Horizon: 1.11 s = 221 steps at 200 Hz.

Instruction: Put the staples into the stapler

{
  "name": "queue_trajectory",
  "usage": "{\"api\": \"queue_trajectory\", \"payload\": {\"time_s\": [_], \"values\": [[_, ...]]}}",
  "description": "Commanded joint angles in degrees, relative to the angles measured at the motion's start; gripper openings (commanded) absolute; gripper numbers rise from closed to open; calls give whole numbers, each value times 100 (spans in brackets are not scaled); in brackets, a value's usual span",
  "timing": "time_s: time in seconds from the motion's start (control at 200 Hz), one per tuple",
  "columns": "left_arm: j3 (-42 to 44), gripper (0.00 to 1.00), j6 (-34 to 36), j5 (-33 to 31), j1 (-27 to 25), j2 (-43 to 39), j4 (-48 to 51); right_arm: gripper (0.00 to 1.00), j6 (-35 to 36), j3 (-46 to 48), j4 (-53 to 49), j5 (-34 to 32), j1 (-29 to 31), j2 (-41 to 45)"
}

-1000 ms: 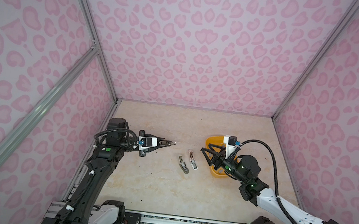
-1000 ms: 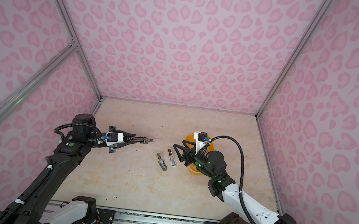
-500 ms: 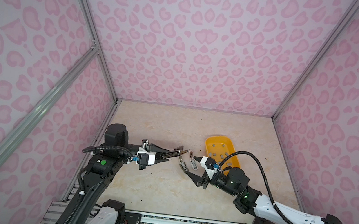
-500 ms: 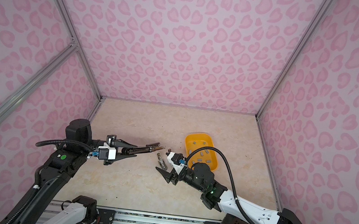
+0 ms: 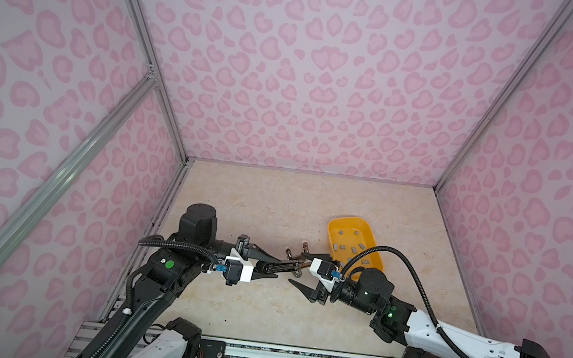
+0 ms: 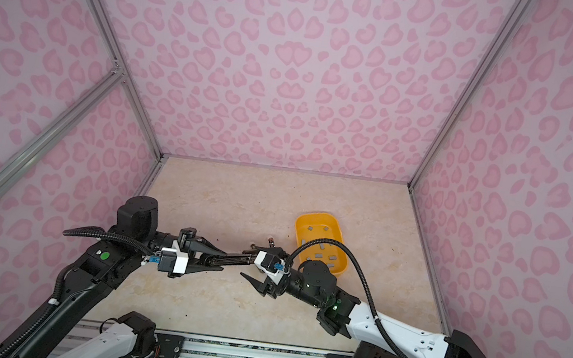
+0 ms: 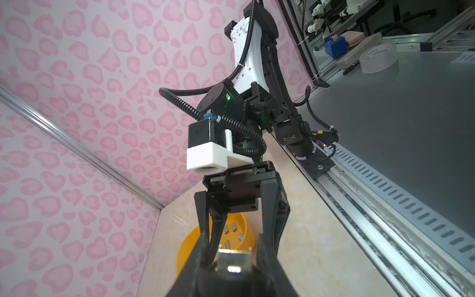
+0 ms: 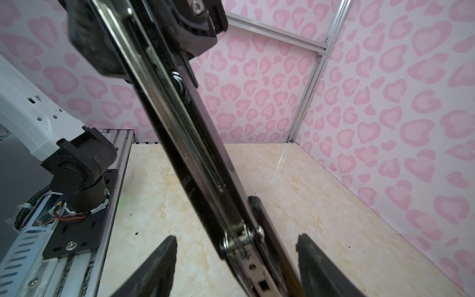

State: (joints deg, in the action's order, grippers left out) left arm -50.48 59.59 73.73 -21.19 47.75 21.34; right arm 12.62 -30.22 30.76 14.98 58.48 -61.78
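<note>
Overhead, in both top views the two arms meet nose to nose over the middle of the tabletop (image 5: 274,204). The left fingers (image 5: 262,276) are clamped on a long black stapler (image 5: 288,265). It is held off the surface, roughly level, with its free end pointing at the right fingers (image 5: 302,288). A yellow tray (image 5: 330,234) sits on the tabletop just behind the right wrist. The staples (image 5: 353,249) lie loose inside it, about seven countable. Two small metal pieces (image 5: 289,252) poke out just behind the stapler; the rest of each is hidden.

Only the right wrist view shows that the stapler is hinged open, with its metal channel (image 8: 180,133) bare along its length. The hinge end sits between the right fingers (image 8: 154,270), which stand wide apart and grip nothing. It is nearer one finger than the other; I cannot tell whether it touches.

The left wrist view shows the grip itself. The stapler's bright metal end (image 7: 231,261) is pinched tight between the left fingers (image 7: 187,280). The right fingers (image 7: 272,213) are spread opposite, and the tray and staples (image 7: 234,226) show through the gap.
</note>
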Motion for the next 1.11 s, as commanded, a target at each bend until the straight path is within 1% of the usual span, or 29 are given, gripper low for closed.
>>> {"api": "queue_trajectory", "payload": {"time_s": [0.0,0.08,0.135,0.235,0.266,0.271,0.306,0.311,0.386,0.416,0.436,0.446,0.491,0.571,0.586,0.631,0.661,0.716,0.762,0.777,0.807,0.862,0.907,0.987,1.037,1.102], "values": [[-132,4,224,340,-86,51,-31,72,156,-134,-206,-204,66,-150],[-143,4,245,511,-130,94,1,72,201,-156,-232,-313,119,-252],[-129,4,255,517,-170,132,1,73,228,-142,-181,-321,137,-303],[-138,4,298,479,-186,160,19,67,241,-125,-136,-355,161,-352],[-138,4,307,442,-184,164,19,63,235,-125,-132,-366,164,-352],[-138,4,312,432,-188,164,23,61,233,-129,-132,-365,164,-352],[-129,4,324,363,-184,172,28,54,235,-133,-147,-350,164,-352],[-129,4,324,353,-184,173,28,52,237,-134,-149,-343,164,-352],[-107,4,350,206,-184,178,28,39,213,-172,-208,-373,166,-352],[-103,4,360,136,-184,177,28,35,198,-182,-226,-398,177,-352],[-103,4,360,81,-184,175,24,32,181,-190,-229,-421,173,-352],[-103,4,360,58,-186,170,20,29,173,-197,-231,-436,173,-348],[-111,3,360,-83,-184,167,20,21,124,-195,-245,-512,194,-337],[-103,3,325,-333,-184,132,-31,12,-33,-217,-253,-709,208,-324],[-98,5,318,-370,-184,129,-40,11,-65,-227,-262,-759,212,-326],[-70,21,237,-522,-185,94,-147,8,-180,-294,-354,-824,214,-339],[-51,28,136,-640,-186,67,-264,6,-222,-344,-425,-852,212,-347],[-20,34,3,-899,-184,17,-402,5,-407,-457,-566,-970,215,-389],[26,35,-169,-1207,-184,-43,-595,4,-568,-574,-757,-1023,208,-415],[48,40,-233,-1335,-177,-59,-675,4,-612,-608,-829,-1031,210,-428],[79,43,-370,-1591,-175,-103,-819,3,-766,-661,-949,-1069,222,-456],[117,44,-536,-1995,-120,-175,-1028,1,-970,-668,-1059,-1078,224,-516],[101,44,-815,-2282,-75,-195,-1269,0,-1083,-638,-1130,-1148,263,-574],[-46,45,-1055,-2602,-9,-235,-1344,0,-1341,-652,-1422,-1440,311,-648],[-42,48,-1254,-2777,33,-290,-1527,0,-1531,-703,-1661,-1727,362,-668],[-18,48,-1562,-3037,51,-357,-1833,0,-1967,-766,-1963,-2062,411,-699]]}}
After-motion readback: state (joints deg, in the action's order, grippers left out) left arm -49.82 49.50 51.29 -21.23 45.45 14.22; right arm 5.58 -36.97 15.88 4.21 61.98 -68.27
